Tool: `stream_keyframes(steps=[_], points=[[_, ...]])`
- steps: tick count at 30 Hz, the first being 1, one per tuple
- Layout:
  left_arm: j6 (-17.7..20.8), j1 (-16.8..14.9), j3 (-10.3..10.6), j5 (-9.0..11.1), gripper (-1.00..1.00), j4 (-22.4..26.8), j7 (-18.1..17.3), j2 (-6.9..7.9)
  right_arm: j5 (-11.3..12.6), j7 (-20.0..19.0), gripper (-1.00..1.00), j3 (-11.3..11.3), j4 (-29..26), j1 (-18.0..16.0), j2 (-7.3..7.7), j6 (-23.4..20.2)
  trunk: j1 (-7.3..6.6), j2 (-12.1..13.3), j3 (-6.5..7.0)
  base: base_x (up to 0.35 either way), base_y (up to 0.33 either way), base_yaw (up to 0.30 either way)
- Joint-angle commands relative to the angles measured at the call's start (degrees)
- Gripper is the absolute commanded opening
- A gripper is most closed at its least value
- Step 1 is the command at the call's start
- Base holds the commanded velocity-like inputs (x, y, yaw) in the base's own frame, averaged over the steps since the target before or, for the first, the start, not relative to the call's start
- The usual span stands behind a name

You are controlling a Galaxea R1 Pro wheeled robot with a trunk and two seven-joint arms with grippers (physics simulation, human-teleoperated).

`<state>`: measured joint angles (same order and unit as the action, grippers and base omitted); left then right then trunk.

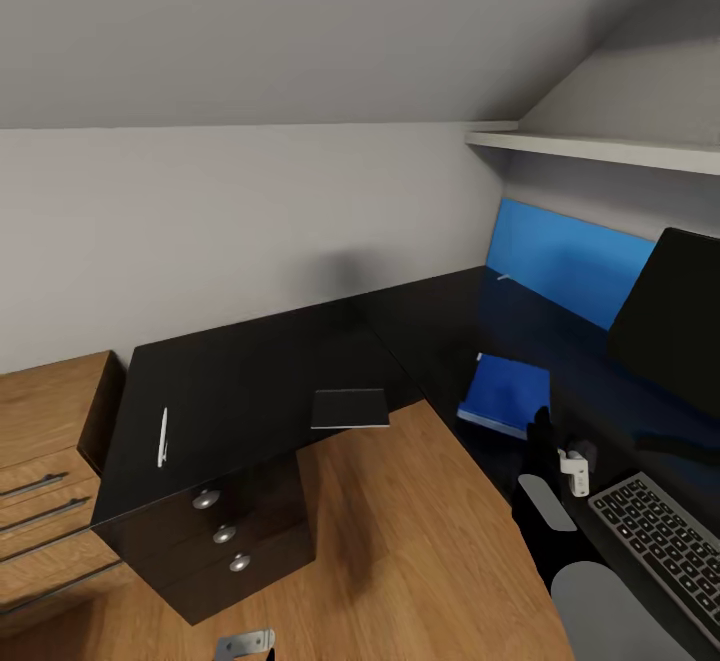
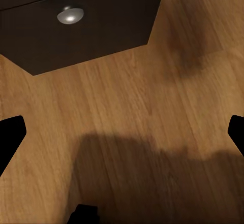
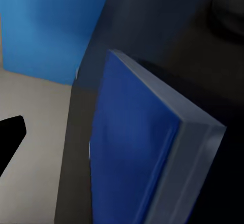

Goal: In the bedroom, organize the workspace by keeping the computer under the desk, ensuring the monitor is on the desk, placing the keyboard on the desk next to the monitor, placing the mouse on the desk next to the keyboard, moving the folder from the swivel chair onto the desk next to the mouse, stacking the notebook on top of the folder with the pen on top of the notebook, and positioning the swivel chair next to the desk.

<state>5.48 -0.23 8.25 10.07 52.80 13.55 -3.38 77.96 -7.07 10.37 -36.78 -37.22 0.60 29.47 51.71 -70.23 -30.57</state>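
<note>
Spread wide, the right end effector [image 1: 540, 431] hovers beside the folder [image 1: 507, 393] near the desk [image 1: 250, 381] edge.

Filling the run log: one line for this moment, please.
folder on desk | pen on desk | keyboard by monitor | left gripper open

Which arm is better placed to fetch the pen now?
Probably the left. The pen lies on the desk's left wing, and the left gripper hangs near the drawer unit below; the right arm is by the keyboard.
</note>
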Motion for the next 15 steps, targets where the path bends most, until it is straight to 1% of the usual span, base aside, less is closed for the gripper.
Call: stream_keyframes(steps=[1,15], points=[[0.2,0.0,0.2,0.5,1.00,0.1,0.4,0.04,0.6,-0.5,1.00,0.0,0.0,0.0,-0.01,0.1,0.00,0.0,-0.05,-0.003,0.000,0.000],[0.3,0.0,0.2,0.6,1.00,0.1,0.4,0.11,0.6,-0.6,1.00,-0.1,0.0,0.0,-0.07,0.2,0.00,0.0,-0.05,0.000,0.000,0.000]])
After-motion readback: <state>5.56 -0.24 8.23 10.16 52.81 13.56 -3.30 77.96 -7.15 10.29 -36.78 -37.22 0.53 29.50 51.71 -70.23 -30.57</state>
